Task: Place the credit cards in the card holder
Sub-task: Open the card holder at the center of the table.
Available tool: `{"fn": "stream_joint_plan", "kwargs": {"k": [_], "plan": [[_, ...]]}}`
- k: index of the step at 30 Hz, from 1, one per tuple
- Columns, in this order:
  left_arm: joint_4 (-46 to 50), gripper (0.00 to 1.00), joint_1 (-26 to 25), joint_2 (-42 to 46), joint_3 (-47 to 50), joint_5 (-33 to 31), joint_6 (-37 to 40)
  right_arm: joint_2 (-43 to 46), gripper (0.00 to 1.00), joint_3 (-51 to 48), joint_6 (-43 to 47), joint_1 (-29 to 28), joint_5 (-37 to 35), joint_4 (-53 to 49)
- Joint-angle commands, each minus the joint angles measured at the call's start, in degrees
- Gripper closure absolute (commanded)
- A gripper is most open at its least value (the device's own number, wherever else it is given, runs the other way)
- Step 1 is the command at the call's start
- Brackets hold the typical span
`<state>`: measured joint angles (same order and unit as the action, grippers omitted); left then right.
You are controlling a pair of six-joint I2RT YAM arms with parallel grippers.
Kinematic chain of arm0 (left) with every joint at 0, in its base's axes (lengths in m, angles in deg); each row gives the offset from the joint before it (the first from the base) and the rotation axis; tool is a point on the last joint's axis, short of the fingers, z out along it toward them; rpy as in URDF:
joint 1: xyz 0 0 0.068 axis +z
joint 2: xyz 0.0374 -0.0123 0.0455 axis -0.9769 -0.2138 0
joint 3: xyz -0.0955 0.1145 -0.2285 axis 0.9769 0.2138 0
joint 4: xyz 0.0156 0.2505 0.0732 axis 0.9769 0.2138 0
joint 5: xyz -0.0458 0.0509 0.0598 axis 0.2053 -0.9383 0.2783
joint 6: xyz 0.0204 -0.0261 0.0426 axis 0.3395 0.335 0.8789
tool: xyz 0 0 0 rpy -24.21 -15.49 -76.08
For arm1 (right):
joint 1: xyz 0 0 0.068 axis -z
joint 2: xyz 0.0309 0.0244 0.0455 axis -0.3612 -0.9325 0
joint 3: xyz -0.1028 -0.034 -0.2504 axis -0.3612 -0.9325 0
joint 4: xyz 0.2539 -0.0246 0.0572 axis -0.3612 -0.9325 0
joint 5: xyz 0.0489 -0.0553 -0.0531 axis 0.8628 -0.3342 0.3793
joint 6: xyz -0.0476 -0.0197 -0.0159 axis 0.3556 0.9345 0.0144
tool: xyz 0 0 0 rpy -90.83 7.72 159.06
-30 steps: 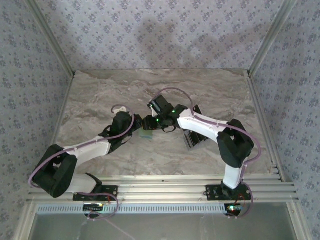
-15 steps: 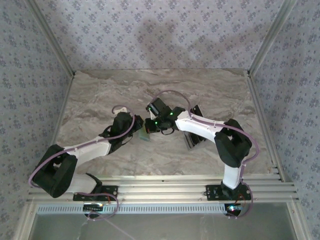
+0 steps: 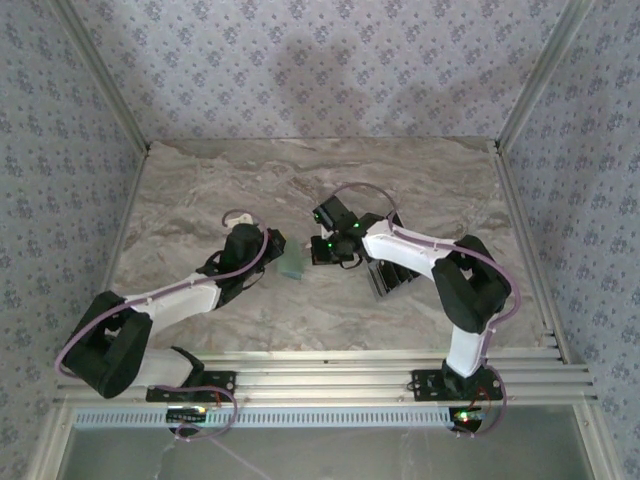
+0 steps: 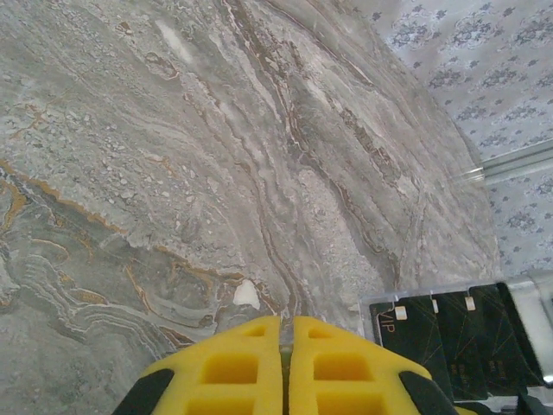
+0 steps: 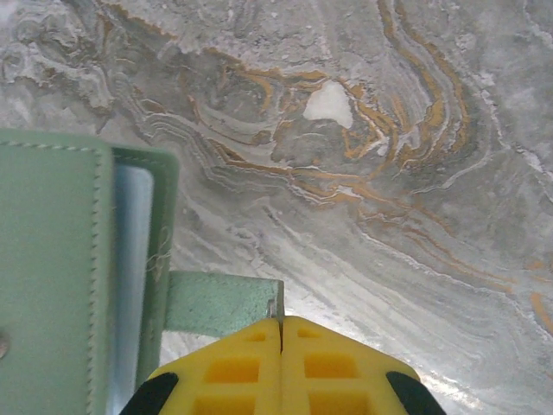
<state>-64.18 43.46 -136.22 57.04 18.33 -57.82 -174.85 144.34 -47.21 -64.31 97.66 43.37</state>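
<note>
- Top view: the right gripper (image 3: 318,250) has drawn back toward its own side and now stands just off the card holder (image 3: 292,265), which it was crowded against a second ago. Its fingers, partly apart then, have come together
- The holder is in much the same spot, held up off the bench (image 3: 200,190) in the tip of the left gripper (image 3: 277,250). I read this as the right arm leaving the holder after a visit, but whether a card went in cannot be told from here
- The credit cards (image 3: 388,278) sit in their rows to the right, partly under the right forearm (image 3: 410,250) and well apart from the holder, so most of the loading looks still to be done
- Left wrist view: the left gripper (image 4: 286,324) has its fingers together with a thin edge of the holder seen between them, over bare bench. Several cards (image 4: 441,333) lie side by side at the lower right
- Right wrist view: the right gripper (image 5: 282,324) has its fingers pressed together. The holder (image 5: 52,277) lies at the left with a pale sleeve (image 5: 130,259) showing inside it
- A green strap (image 5: 220,303) runs out from the holder and ends at the fingertips. Whether it is nipped or merely lies below them, I cannot tell
- In the way: that strap juts out on the approach side, and the left gripper holds the holder's other side
</note>
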Motion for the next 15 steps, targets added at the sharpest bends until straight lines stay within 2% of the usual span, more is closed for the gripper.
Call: {"fn": "stream_joint_plan", "kwargs": {"k": [1,2,4,7,10,15], "plan": [[1.0,0.84,-0.1,-1.7,0.5,-1.0,2.0,2.5,1.00,-0.2,-0.2,-0.1,1.2,0.2],[1.2,0.80,-0.1,-2.4,0.7,-1.0,2.4,2.6,1.00,-0.2,-0.2,-0.1,1.7,0.7],[1.8,0.63,-0.1,-3.7,1.0,-1.1,3.1,2.7,1.00,-0.2,-0.3,-0.1,3.1,1.3],[3.1,0.44,0.0,-4.8,1.3,-1.5,4.3,2.7,1.00,0.0,-0.3,-0.1,4.3,1.7],[5.2,0.36,0.0,-4.3,1.1,-1.9,5.7,3.2,1.00,0.3,-0.5,-0.1,5.2,1.7],[8.5,0.31,0.0,-2.9,-0.2,-0.5,8.5,4.8,1.00,0.8,-0.9,-0.3,5.9,1.4]]}}
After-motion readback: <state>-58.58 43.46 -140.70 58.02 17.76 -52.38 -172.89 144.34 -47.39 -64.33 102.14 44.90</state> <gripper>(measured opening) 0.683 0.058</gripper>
